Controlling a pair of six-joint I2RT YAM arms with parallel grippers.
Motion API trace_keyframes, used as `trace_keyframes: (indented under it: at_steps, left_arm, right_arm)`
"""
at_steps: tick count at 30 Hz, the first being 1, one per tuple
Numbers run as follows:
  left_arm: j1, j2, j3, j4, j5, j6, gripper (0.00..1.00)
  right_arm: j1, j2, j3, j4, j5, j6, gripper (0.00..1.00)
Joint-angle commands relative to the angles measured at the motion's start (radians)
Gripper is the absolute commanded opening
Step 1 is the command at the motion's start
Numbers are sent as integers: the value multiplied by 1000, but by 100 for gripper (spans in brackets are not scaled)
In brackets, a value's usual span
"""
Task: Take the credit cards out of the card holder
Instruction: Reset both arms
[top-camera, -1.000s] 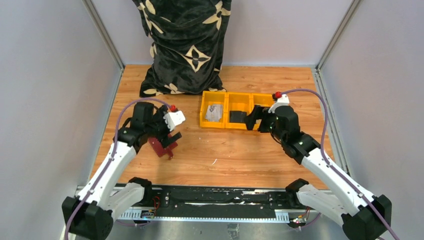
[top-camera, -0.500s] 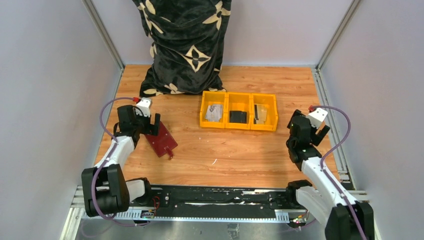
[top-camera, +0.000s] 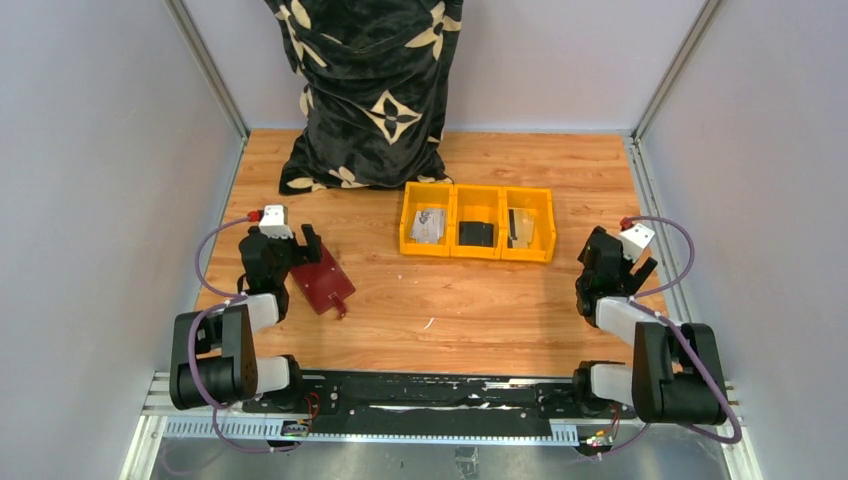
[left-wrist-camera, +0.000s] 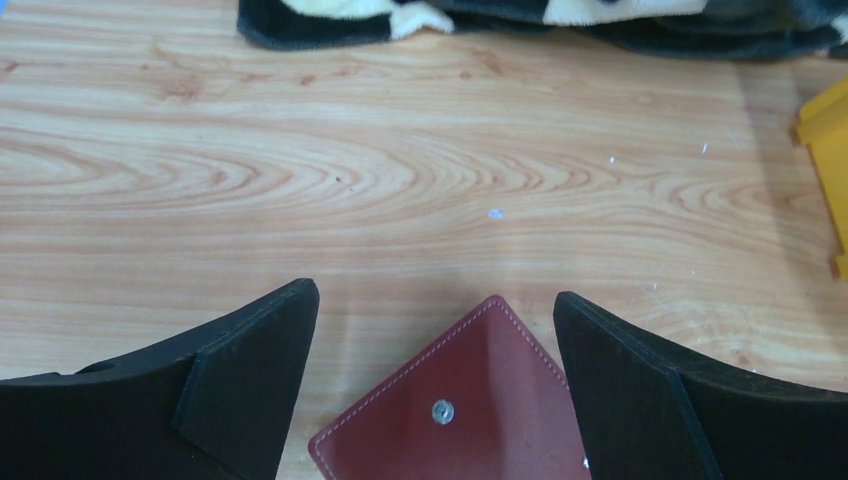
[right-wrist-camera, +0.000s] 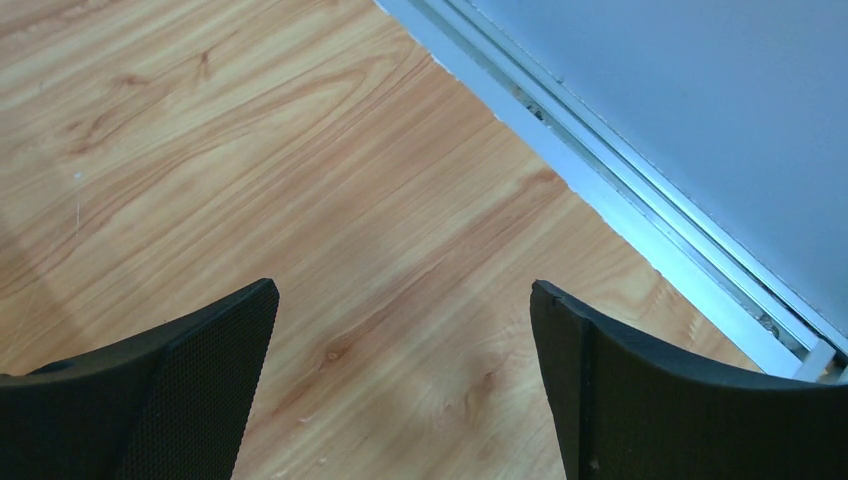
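The maroon card holder (top-camera: 322, 285) lies flat on the wooden table at the left. In the left wrist view its stitched corner (left-wrist-camera: 480, 400), with a metal snap, lies low between my fingers. My left gripper (top-camera: 306, 243) is open and empty, just behind the holder and apart from it; in its own view (left-wrist-camera: 432, 295) the jaws stand wide. A pale grey card (top-camera: 428, 224) lies in the left compartment of the yellow bin (top-camera: 477, 253), and another pale card (top-camera: 520, 228) in the right one. My right gripper (top-camera: 638, 270) is open and empty over bare wood (right-wrist-camera: 402, 290).
A black blanket with a cream flower pattern (top-camera: 370, 90) is heaped at the back, its hem showing in the left wrist view (left-wrist-camera: 520, 20). A dark item (top-camera: 477, 233) lies in the bin's middle compartment. A metal rail and grey wall (right-wrist-camera: 640, 180) run close to my right gripper.
My left arm has moved away from the card holder and folded back. My right arm has left the yellow bin and folded back to the right edge.
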Motion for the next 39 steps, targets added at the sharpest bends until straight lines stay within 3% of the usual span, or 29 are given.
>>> trace_keyframes:
  at_steps: [1,5,8,9,11,12,13,15,19,23,39]
  left_arm:
    - [-4,50,-25,279,2,-56,100]
    - [-92,22,-54,289,-81,22,100]
    - [-194,119,-164,595,-149,113,100]
    - [-207,130,-178,631,-158,120,100]
    - [-209,64,-125,428,-204,121,100]
    - [-208,63,-103,378,-213,116,100]
    - [-209,94,-91,404,-213,100,100]
    - [-208,100,-85,401,-237,94,100]
    - [-209,104,-90,416,-242,91,100]
    - [-208,101,-87,405,-243,91,100]
    - [-208,99,-82,393,-241,94,100]
  right_arm:
    - [-10,44,-29,154,-84,-55,100]
    - [43,65,-37,229,-119,-138,98]
    - [83,95,-55,321,-238,-248,98]
    - [91,109,-67,357,-295,-293,98]
    - [111,203,-140,566,-353,-355,98]
    - [116,266,-173,740,-312,-372,99]
    - [119,268,-172,756,-301,-377,99]
    - [88,187,-79,426,-321,-311,100]
    - [76,236,-119,614,-338,-329,100]
    - [76,201,-102,524,-343,-317,100]
    - [76,211,-108,551,-344,-324,100]
